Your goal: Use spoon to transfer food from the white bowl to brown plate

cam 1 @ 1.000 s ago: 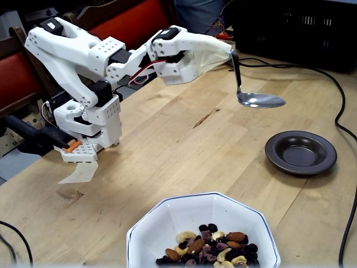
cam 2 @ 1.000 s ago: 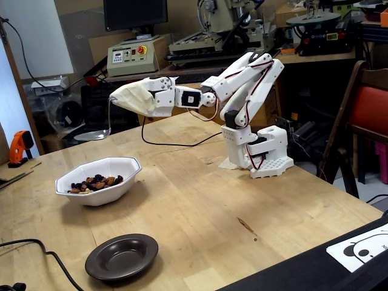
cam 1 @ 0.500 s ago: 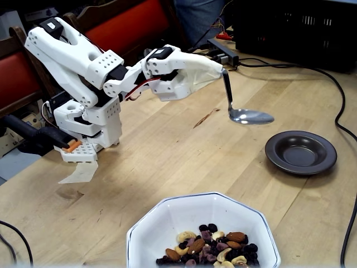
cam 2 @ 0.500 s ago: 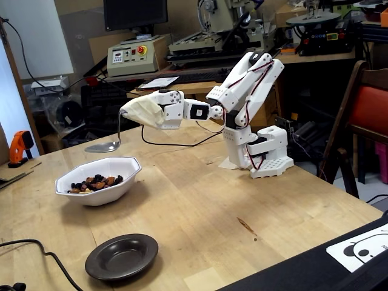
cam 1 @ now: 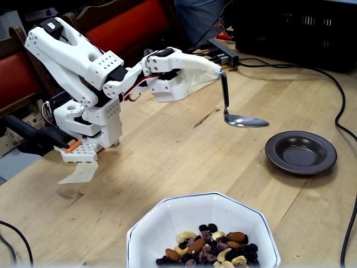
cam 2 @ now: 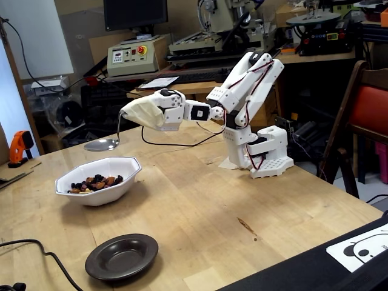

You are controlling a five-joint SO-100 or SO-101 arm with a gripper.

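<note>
The spoon (cam 1: 237,109) is held at its handle top by the gripper (cam 1: 218,70), whose jaws are wrapped in a pale cloth-like cover, so their exact opening cannot be made out; they are closed on the handle. The handle hangs nearly straight down and the spoon's oval end is turned out roughly level, well above the tabletop (cam 1: 167,151). No food is seen on the spoon.

In a fixed view from the bowl side, the spoon is seen in the air between the arm and the plate (cam 1: 300,152), clear of both dishes. The plate lies bare at the right, and the bowl (cam 1: 167,223) stands at the bottom edge with the food (cam 1: 209,248) heaped in its near half.

In a fixed view from across the tabletop, the spoon (cam 2: 103,143) is seen behind and slightly above the bowl (cam 2: 97,180), not touching it. The food (cam 2: 94,182) is seen inside, and the plate (cam 2: 121,256) lies nearer the camera, well apart from the bowl. The gripper (cam 2: 124,113) is stretched out level from the arm base.
</note>
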